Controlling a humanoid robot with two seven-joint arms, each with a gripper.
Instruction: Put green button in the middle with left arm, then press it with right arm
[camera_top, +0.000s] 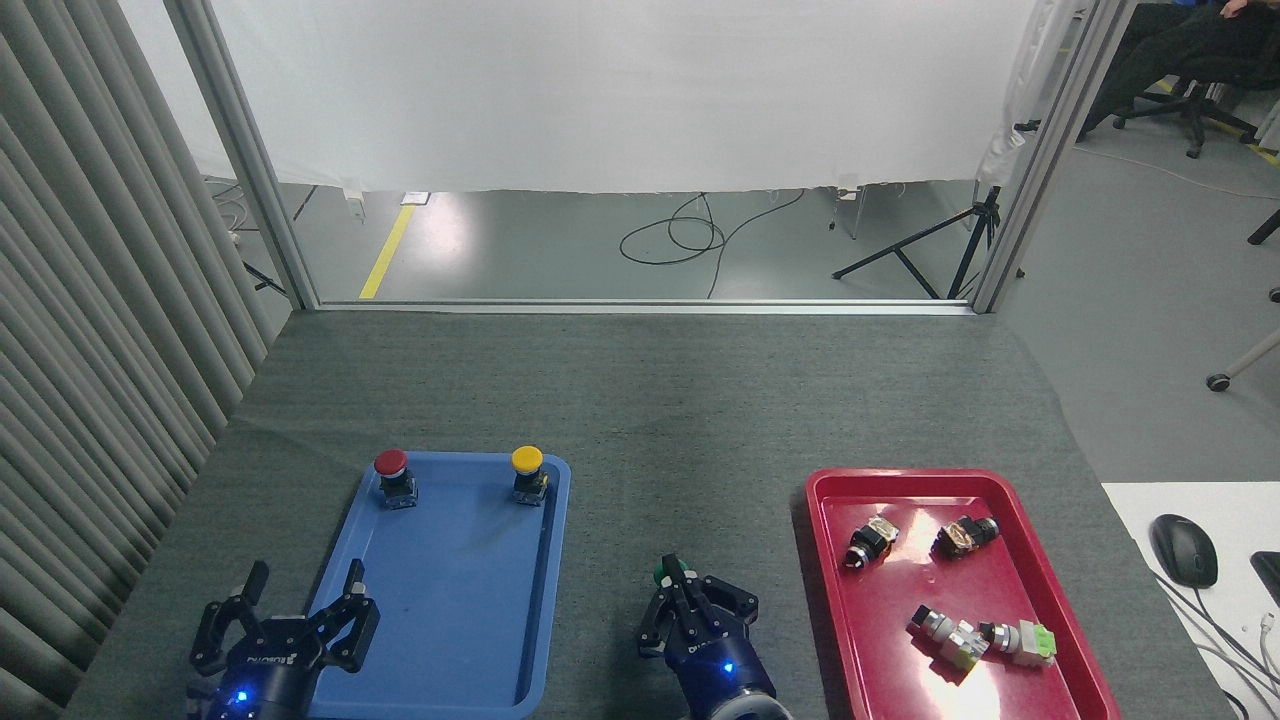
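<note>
- Nearest you, your right end effector (672, 578), fingers pinched together, sits right on the green button (661, 575); only a sliver of cap shows.
- The button stands on the bare desk (640, 420) between the trays: likely light, rigid, tippy, so press straight down on the cap.
- Your left end effector (305, 592) hangs spread wide, holding nothing, over the blue tray (460, 600).

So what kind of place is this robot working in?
Probably a robotics lab or test cell: a white backdrop curtain in an aluminium frame, a black tripod on the floor, and a grey-matted table.
</note>
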